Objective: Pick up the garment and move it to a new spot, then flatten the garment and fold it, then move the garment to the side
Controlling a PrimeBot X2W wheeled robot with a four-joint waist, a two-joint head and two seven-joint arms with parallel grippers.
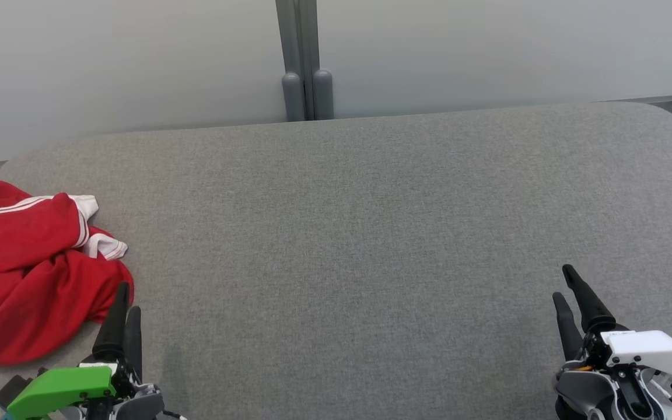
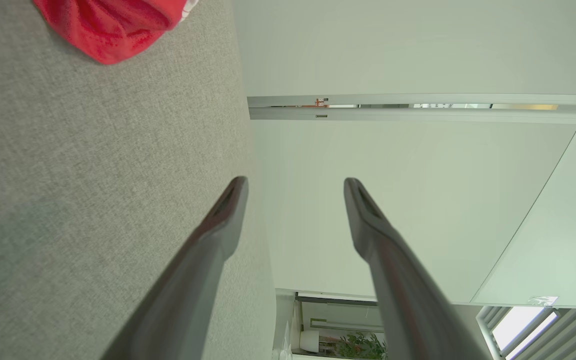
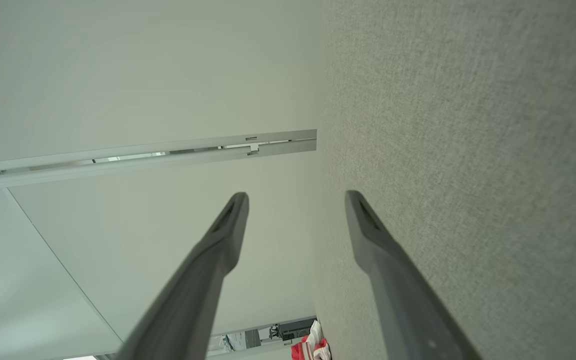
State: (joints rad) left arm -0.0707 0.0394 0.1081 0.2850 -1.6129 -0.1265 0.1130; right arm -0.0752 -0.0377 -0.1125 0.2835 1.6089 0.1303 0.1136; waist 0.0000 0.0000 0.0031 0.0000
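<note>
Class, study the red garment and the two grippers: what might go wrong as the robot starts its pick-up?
1. The garment lies bunched at the left end of the table; a clumsy pull may drag it off.
2. The open left gripper, right beside it, may pinch several layers, hindering flattening.
3. The right gripper sits far across the table, so helping means a long reach.

Red garment (image 1: 27,274) (white-striped, probably white-cuffed)

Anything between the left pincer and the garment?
Nothing visible. The open left pincer sits just right of the crumpled red garment; the left wrist view shows bare grey surface between them.
</note>
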